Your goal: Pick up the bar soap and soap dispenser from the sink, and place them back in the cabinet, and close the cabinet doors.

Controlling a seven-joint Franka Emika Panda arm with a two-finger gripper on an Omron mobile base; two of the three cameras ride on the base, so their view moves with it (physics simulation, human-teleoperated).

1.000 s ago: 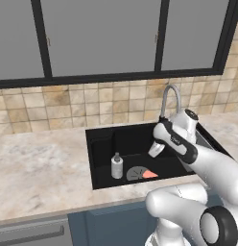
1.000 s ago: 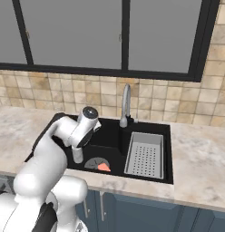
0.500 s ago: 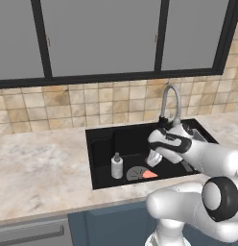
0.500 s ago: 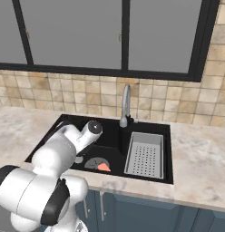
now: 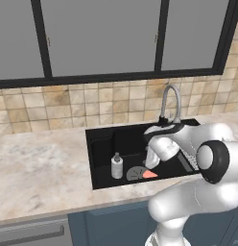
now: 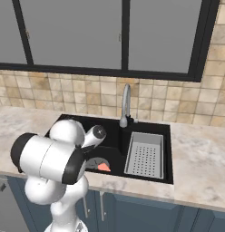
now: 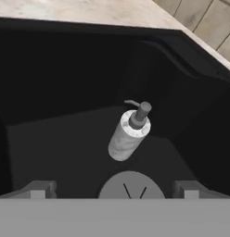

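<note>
While poised low inside the sink (image 5: 102,144), spreads gripper (image 7: 113,190) wide with nothing between the fingertips (image 7: 39,188), holding nothing. Reading left to right in the left base view: marble counter (image 5: 39,168), then the black basin, then the soap dispenser (image 5: 117,166) standing upright on the basin floor, then the round grey drain (image 5: 136,173), then the bar soap (image 5: 149,174) lying flat, touching the drain's right edge, partly under the white hand. Further right, rises the curved silver faucet (image 5: 171,101) behind the basin.

In the right base view, from left: white arm, a sliver of drain (image 6: 97,163), the salmon bar soap (image 6: 104,167) just beside it, the faucet (image 6: 125,106), then the grey perforated tray (image 6: 144,154) seated in the basin's right part.

Through the hand view, places the soap dispenser (image 7: 128,132) ahead of the open fingers, well apart from both, with the drain (image 7: 130,186) nearer, between them. No brand, label or writing legible on the bottle or anywhere else.
</note>
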